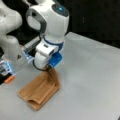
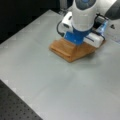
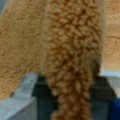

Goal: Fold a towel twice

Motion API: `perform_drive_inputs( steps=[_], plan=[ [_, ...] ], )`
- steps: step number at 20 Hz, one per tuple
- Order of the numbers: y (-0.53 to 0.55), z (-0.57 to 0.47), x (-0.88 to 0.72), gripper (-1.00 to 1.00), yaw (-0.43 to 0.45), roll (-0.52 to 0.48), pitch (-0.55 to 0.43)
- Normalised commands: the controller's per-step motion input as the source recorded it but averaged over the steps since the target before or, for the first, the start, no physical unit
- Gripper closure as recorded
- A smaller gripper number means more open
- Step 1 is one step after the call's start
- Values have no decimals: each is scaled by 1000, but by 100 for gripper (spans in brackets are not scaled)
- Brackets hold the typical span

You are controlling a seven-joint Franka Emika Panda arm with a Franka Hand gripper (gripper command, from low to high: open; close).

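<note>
From my station I see the towel [image 1: 40, 91] lying on the grey table [image 1: 95, 82], toward a front view's lower left, and it already reads as a layered, narrow stack with a rolled fold edge at its near end, so I judge at least one fold is done. One corner rises in a peak under the arm, and the gripper [image 1: 48, 68] sits right at that peak; in a front view the same lifted edge shows beneath the blue wrist block, with the gripper [image 2: 77, 45] hidden behind it. The wrist view fills with terry pile, and a thick strip of towel [image 3: 72, 57] runs down between the dark fingers [image 3: 43, 100], so I take the claw to be closed on cloth. The second fold looks underway, not finished.
</note>
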Motion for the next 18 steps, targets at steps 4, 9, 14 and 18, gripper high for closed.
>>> perform_drive_inputs(
  steps=[4, 9, 14, 18],
  plan=[
    [-440, -108, 121, 100, 353, 64, -57],
    [-458, -183, 150, 100, 320, 65, -58],
    [-331, -132, 124, 100, 286, 22, -78],
    [-305, -137, 134, 100, 294, 26, -52]
  ],
)
